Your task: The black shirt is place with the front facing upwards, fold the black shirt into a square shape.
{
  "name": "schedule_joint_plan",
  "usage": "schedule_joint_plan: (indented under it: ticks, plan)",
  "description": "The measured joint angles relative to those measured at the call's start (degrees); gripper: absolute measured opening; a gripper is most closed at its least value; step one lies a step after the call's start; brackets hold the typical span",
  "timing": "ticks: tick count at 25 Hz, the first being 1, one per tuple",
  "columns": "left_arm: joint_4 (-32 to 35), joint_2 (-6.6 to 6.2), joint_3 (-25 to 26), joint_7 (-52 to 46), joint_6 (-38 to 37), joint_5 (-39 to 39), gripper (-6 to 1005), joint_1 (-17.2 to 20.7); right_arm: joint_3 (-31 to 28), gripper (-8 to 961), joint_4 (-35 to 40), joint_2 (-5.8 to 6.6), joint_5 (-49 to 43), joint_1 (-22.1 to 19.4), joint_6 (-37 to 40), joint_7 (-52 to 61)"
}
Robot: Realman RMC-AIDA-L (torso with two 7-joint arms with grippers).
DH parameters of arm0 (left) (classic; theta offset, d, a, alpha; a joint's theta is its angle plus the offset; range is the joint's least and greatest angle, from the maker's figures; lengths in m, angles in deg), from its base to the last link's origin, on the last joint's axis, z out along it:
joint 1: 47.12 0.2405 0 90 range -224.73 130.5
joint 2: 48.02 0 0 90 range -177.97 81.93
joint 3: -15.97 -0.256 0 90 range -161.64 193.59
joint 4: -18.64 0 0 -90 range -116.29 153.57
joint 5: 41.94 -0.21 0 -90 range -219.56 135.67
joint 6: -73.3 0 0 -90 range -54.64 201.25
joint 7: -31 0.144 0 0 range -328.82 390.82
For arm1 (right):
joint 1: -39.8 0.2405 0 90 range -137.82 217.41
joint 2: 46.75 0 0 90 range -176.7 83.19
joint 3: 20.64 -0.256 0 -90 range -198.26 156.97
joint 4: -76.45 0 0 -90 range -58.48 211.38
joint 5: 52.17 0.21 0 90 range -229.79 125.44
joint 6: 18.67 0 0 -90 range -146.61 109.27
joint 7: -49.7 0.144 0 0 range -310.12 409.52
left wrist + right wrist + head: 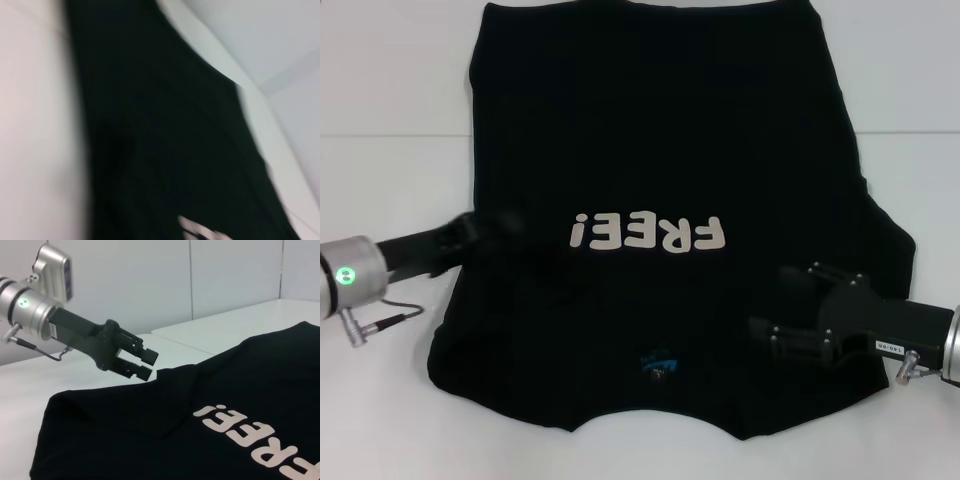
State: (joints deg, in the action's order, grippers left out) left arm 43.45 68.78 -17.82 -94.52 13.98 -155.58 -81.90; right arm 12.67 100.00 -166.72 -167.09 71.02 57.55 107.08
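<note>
White table carries the large black short-sleeved cloth shirt, spread flat, front up, white "FREE!" lettering mid-chest, small blue neck label at the near edge. Left gripper sits at the shirt's left edge, fingers slightly apart; contact with the cloth probably none, hard to confirm. Right gripper hovers over the near right part, fingers apart, holding nothing.

black shirt flat, front up, white "free!" lettering
</note>
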Motion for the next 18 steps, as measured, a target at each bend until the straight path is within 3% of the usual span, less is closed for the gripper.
schedule_joint_plan:
  ticks: [4, 10, 13, 18]
  plan:
    - [-1.5, 0.21, 3.5, -1.2, 5.2, 0.0, 433, 0.4, 0.0, 899, -0.3, 0.00, 0.0, 0.0, -0.1, -0.1]
    - [-1.9, 1.56, 6.4, -0.7, 9.6, 0.0, 671, -0.3, 0.0, 899, -0.6, 0.00, -0.1, 0.3, -0.6, -0.2]
    - [-2.0, 1.90, 6.5, -0.3, 9.9, 1.0, 885, -0.8, 0.0, 899, -0.6, 0.00, -0.1, 0.3, -0.9, -0.2]
    - [-2.1, 2.36, 6.3, -0.1, 11.0, 2.2, 915, -1.7, 0.0, 900, -0.6, 0.00, -0.1, 0.2, -0.9, -0.3]
